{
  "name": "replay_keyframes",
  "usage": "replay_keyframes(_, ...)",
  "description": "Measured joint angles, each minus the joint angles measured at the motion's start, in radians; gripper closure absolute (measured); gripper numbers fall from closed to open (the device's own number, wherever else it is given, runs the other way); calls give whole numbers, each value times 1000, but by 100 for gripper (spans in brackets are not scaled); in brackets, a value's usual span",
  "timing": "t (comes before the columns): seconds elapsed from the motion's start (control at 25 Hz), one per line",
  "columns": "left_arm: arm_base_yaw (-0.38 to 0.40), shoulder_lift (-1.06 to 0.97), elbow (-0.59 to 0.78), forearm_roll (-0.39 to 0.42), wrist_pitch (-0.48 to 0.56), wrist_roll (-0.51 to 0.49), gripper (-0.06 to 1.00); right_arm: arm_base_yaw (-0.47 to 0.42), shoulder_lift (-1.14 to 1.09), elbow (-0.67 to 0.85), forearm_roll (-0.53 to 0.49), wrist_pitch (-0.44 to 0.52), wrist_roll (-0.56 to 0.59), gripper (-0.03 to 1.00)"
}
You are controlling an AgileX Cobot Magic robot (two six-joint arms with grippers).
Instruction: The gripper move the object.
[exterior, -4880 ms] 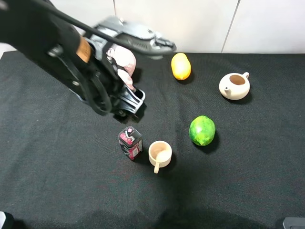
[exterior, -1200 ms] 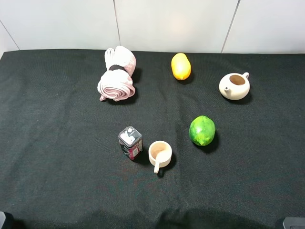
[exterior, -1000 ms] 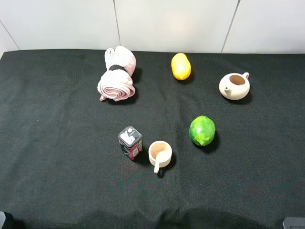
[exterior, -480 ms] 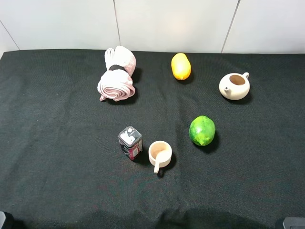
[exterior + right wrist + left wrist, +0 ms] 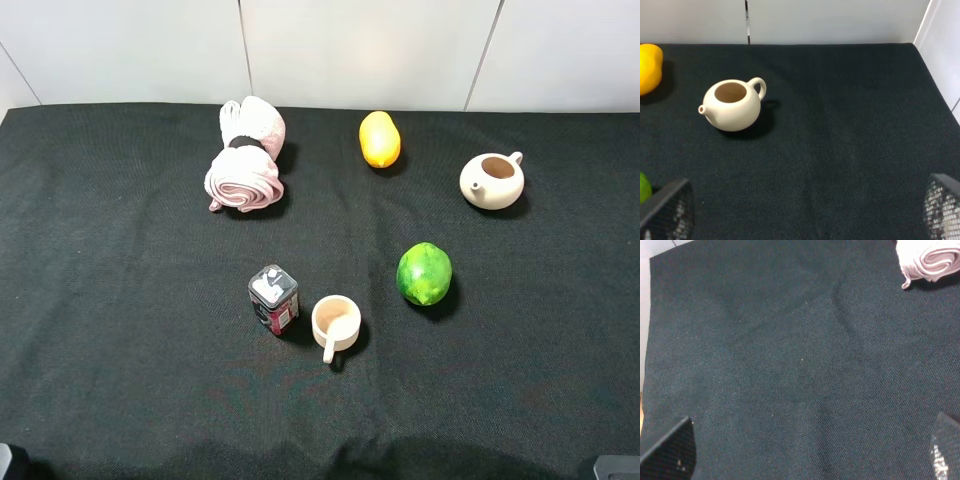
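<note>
The dark red carton (image 5: 273,299) is seen standing upright on the black cloth (image 5: 120,330), toward the near middle of the table, with the beige cup (image 5: 335,322) just beside it on the right. Nothing is touching the carton. No arm is caught in the high view.

From the left wrist camera, the left gripper (image 5: 805,452) is shown with its two fingertips (image 5: 670,450) at opposite corners of the frame, spread wide apart, and only bare cloth is seen between them. A corner of the rolled pink towel (image 5: 927,257) is glimpsed far off.

On the other wrist view, the right gripper (image 5: 800,210) is likewise parted, nothing held, its mesh-patterned tips sitting wide. The cream teapot (image 5: 734,105) is picked out ahead of it, well apart, with the yellow fruit (image 5: 649,67) at the frame edge. The green fruit (image 5: 424,273) lies between carton and teapot in the overhead view.
</note>
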Motion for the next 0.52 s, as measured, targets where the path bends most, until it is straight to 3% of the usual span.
replay_keyframes(0.52, 0, 0, 0, 0, 0, 0, -5, 0, 0, 0, 0, 0, 0, 27)
